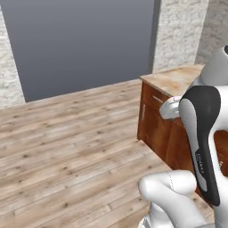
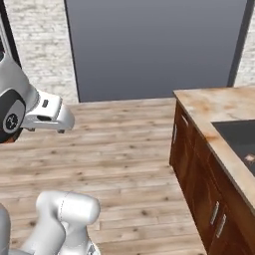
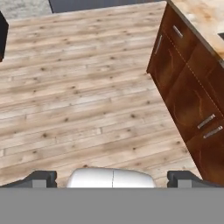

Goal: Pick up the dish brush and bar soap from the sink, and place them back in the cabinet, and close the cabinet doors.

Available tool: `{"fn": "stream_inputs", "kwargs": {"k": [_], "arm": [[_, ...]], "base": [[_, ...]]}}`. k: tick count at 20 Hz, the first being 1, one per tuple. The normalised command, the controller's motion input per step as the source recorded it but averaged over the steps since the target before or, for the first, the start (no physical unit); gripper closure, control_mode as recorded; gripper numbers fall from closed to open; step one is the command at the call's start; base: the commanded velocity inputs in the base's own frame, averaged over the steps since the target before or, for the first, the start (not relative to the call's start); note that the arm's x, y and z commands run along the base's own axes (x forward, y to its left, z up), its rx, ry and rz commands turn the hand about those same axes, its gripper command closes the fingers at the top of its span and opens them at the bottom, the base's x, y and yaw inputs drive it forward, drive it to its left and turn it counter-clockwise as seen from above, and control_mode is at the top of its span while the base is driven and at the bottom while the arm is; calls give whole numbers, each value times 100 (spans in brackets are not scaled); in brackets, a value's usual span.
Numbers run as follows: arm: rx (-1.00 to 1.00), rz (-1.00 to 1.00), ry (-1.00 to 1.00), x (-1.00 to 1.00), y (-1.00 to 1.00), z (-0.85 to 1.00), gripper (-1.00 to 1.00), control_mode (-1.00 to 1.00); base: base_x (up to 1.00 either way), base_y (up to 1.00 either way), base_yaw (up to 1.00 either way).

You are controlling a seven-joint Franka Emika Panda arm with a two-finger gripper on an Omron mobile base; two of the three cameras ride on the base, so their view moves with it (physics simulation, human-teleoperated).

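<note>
My gripper (image 3: 112, 179) is open; its two dark fingertips (image 3: 41, 178) stand wide apart with nothing between them, over bare wooden floor. The white hand (image 2: 47, 115) hangs well left of the counter. The sink (image 2: 238, 135) is a dark basin set in the tan marble counter (image 2: 209, 107) at the right; a corner of the sink (image 3: 221, 36) also shows in the hand view. A small pale thing (image 2: 249, 159) lies in the basin at the picture's edge, too small to name. The dish brush and bar soap cannot be made out. The cabinet and its doors are in view.
Reddish-brown wooden fronts with silver handles (image 3: 190, 103) run below the counter (image 1: 173, 79). Wide plank floor (image 1: 75, 142) stretches to the left of it. A grey wall panel (image 2: 154, 47) between pale brick walls closes the far side. A dark edge (image 3: 2, 35) shows at the hand view's upper left.
</note>
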Motion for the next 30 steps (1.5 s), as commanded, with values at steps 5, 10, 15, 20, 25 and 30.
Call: {"fn": "stream_inputs", "kwargs": {"k": [5,10,15,20,25,30], "arm": [[0,0,0,0,0,0,-100,100],[0,0,0,0,0,0,-100,100],[0,0,0,0,0,0,-100,100],[0,0,0,0,0,0,-100,100],[0,0,0,0,0,0,-100,100],[0,0,0,0,0,0,-100,100]], "base": [[97,17,0],[82,3,-5],[49,0,-39],[28,0,-76],[36,5,-74],[50,12,-65]]}}
